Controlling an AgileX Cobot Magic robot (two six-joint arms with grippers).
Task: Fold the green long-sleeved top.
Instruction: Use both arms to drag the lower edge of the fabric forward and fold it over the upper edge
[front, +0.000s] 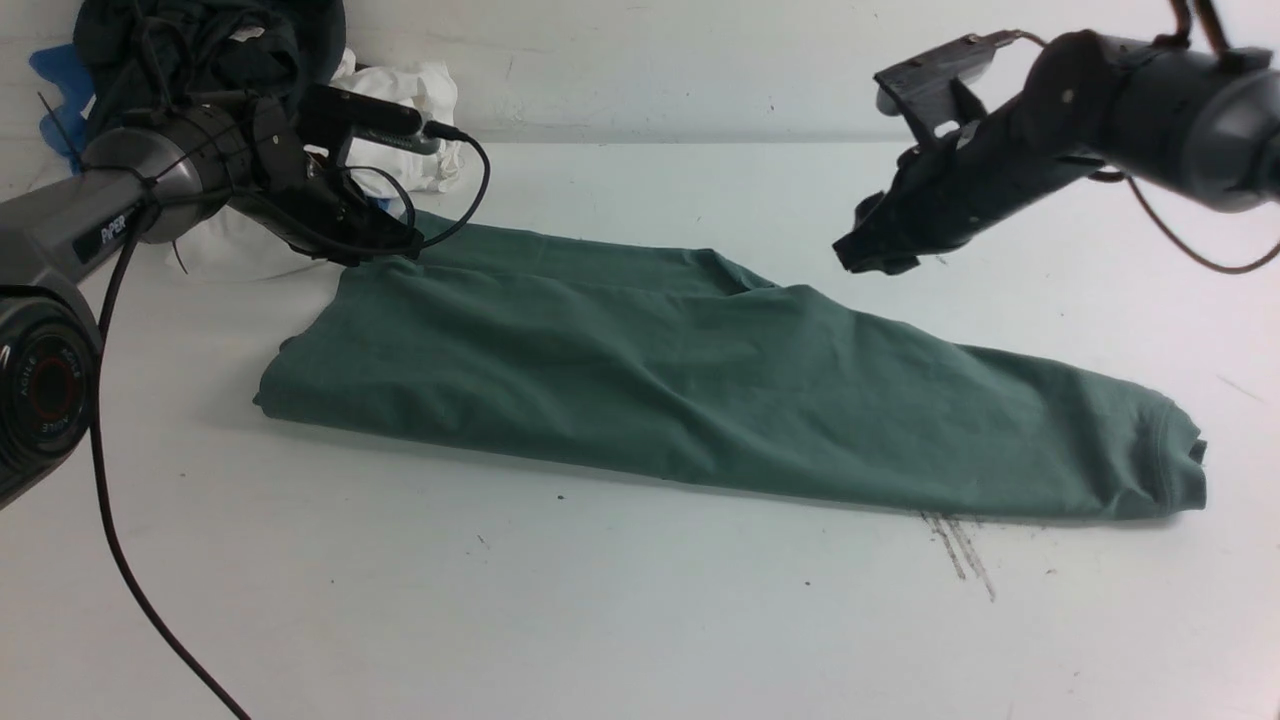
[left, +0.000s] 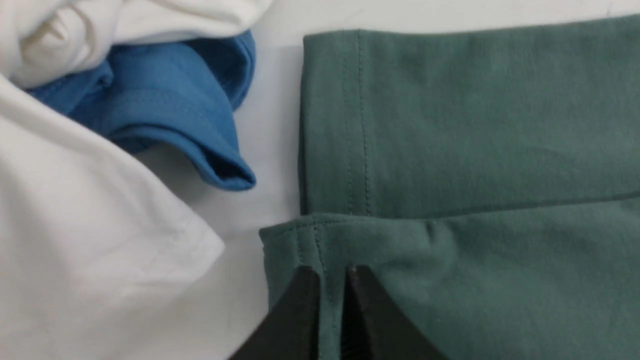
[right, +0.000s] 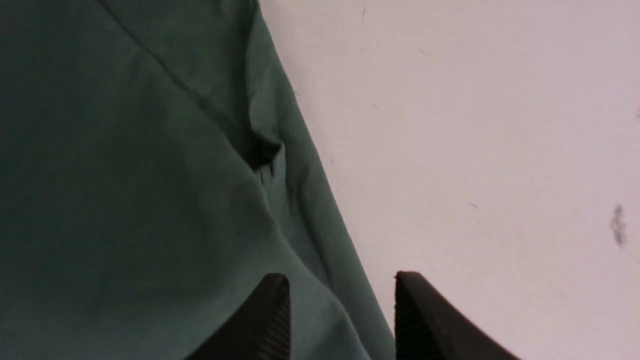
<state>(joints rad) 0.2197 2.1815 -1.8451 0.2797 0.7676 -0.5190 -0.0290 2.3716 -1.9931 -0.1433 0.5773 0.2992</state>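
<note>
Lying across the white tabletop (front: 600, 620) in the front view, the green long-sleeved top (front: 700, 390) is folded into a long band; the left hand (front: 395, 245) sits at its far left corner, the right hand (front: 870, 255) hovers above its far edge; left wrist view: left hand (left: 332, 280) pressed almost together over the hem, near a blue garment (left: 175, 110) and a white garment (left: 75, 225); right wrist view: right hand (right: 342, 290) spread, empty, over the top's edge.

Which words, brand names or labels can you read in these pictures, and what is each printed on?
"PiPER": white lettering on the left arm.
"AGILE": part of the ring lettering on that arm's round joint cap; the rest is too blurred to read.
The green long-sleeved top shows no lettering in any view.
</note>
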